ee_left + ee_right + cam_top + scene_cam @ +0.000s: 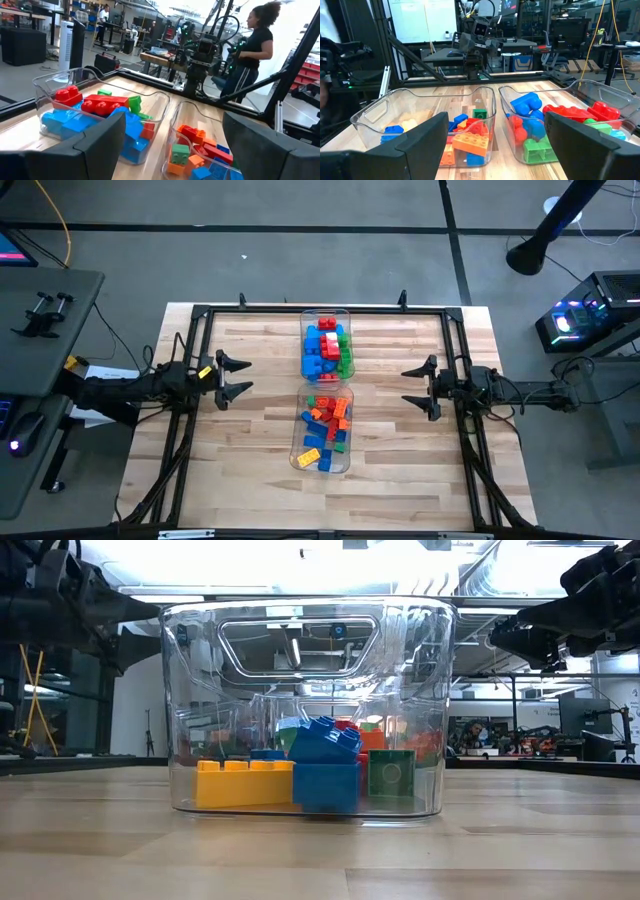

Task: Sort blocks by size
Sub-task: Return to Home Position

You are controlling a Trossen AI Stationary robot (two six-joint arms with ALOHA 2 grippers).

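Two clear bins stand end to end in the table's middle. The far bin [327, 345] holds larger blocks [102, 106] in red, blue and green. The near bin [322, 430] holds smaller blocks [472, 140] in orange, blue, yellow, red and green. My left gripper [240, 376] hovers open at the table's left side, pointing level toward the bins, nothing between its fingers. My right gripper [412, 388] hovers open at the right side, facing the bins the same way, also holding nothing.
A black frame [320, 310] runs around the tabletop. Bare wood lies between each gripper and the bins. A person [252, 50] stands beyond the table behind the right arm in the left wrist view. A monitor and mouse sit off the table's left.
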